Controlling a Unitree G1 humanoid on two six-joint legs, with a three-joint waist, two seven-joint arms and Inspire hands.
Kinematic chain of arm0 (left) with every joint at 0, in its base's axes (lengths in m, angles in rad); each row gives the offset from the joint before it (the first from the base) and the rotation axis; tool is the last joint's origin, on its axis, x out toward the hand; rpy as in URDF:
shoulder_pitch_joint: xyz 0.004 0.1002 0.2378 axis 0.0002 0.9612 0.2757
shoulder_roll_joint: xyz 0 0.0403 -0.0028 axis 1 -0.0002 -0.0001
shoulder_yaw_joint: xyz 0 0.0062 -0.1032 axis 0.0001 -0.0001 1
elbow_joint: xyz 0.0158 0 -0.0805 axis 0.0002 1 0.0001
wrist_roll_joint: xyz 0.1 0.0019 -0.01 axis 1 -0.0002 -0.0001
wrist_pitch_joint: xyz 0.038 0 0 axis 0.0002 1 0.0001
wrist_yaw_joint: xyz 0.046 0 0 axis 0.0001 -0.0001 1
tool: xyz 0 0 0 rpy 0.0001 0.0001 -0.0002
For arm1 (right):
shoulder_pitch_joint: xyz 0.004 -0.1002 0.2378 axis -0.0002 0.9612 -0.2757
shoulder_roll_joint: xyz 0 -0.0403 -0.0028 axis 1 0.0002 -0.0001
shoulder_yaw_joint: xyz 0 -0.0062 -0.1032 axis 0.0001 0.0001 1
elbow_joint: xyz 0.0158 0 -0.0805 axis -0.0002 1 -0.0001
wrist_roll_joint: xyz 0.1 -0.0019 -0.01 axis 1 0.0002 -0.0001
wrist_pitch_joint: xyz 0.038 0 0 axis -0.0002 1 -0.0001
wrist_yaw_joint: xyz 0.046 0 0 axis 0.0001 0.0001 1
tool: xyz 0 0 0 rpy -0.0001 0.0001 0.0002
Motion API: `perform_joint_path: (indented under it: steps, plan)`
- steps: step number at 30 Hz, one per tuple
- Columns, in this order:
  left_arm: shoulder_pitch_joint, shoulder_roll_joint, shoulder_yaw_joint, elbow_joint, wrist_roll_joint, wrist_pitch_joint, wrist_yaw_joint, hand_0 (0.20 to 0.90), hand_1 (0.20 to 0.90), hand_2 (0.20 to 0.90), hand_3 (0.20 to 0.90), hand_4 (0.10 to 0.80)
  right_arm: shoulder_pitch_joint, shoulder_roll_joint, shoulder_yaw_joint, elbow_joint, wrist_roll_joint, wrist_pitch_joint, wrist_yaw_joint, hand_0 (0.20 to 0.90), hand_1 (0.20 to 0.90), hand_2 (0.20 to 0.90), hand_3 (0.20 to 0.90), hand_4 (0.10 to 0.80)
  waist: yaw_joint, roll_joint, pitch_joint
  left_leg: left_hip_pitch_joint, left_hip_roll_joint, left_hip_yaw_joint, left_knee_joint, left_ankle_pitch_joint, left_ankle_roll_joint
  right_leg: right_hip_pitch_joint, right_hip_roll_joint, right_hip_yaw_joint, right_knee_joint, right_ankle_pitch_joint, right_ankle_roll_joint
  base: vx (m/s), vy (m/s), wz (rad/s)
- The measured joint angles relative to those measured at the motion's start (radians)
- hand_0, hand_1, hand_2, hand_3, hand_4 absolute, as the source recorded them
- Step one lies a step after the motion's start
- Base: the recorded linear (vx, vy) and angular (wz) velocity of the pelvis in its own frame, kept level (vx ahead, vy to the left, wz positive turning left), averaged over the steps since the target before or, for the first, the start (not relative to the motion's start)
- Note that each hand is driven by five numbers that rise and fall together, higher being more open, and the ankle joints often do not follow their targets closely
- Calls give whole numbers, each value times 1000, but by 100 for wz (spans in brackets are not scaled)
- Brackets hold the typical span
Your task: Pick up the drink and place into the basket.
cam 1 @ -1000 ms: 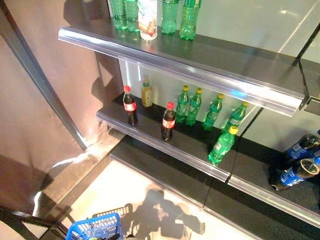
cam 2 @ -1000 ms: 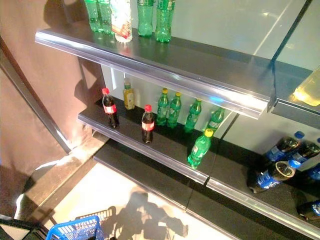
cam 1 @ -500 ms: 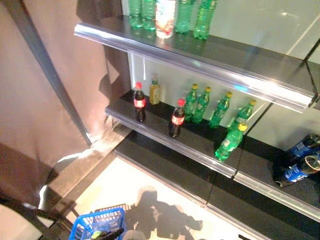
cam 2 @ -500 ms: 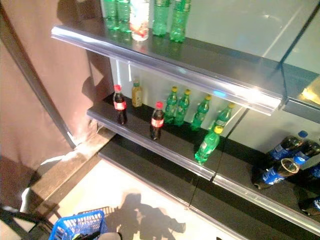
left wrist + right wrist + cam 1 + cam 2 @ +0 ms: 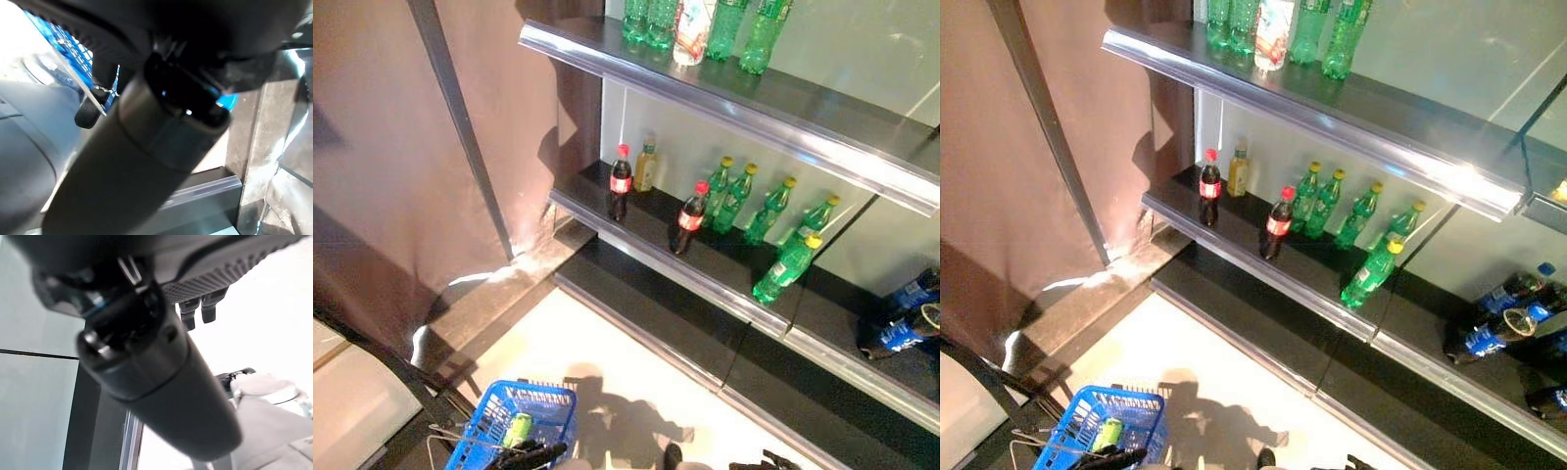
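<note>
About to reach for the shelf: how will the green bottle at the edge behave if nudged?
The green bottle stands upright near the middle shelf lip, so it would probably topple. Round-bodied, it may roll off. It looks full, so likely fairly heavy for its size.

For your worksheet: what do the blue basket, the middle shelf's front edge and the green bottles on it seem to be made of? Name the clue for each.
Blue basket: probably moulded plastic, judging by its uniform colour and open lattice walls.
Shelf edge: seemingly brushed metal, silvery with bright streaky reflections.
Green bottles: likely clear tinted plastic, since light passes through them, with opaque yellow caps.
</note>
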Motion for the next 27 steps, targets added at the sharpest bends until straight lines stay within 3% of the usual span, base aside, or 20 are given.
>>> perform_joint_path:
  steps: [3, 8, 10, 27]
  plan:
    - [9, -5, -6, 0, 18, 1, 1, 300, 300, 300, 200, 100, 14, -3, -1, -1, 1, 0, -11, 900, 900, 900, 900, 800, -15, 21, -22, 29, 15, -13, -91, 51, -26, 29, 11, -55, -49, 15, -15, 4, 4, 33]
    - [10, -10, -37, 0, 37, 5, 0, 300, 300, 300, 200, 100, 14, -5, -3, -4, 1, -8, -18, 900, 900, 900, 900, 800, -12, 54, -24, 87, 25, -7, -197, 98, -34, 56, 16, -79, -66, 8, -20, 15, 26, 14]
    - [10, -10, -39, 0, 37, 5, 0, 300, 300, 300, 200, 100, 17, -5, -5, -14, 1, -18, -18, 900, 900, 900, 900, 800, -23, 52, -24, 88, 30, 17, -202, 101, -38, 63, 13, -84, -67, 5, -16, 18, 14, 18]
    - [13, -4, -36, 0, 39, 5, 3, 300, 300, 300, 200, 100, 27, -6, -4, -21, 2, -23, -18, 900, 900, 900, 900, 800, -32, 56, -20, 91, 33, 10, -202, 101, -38, 71, 13, -106, -71, -1, -16, 3, 0, 2]
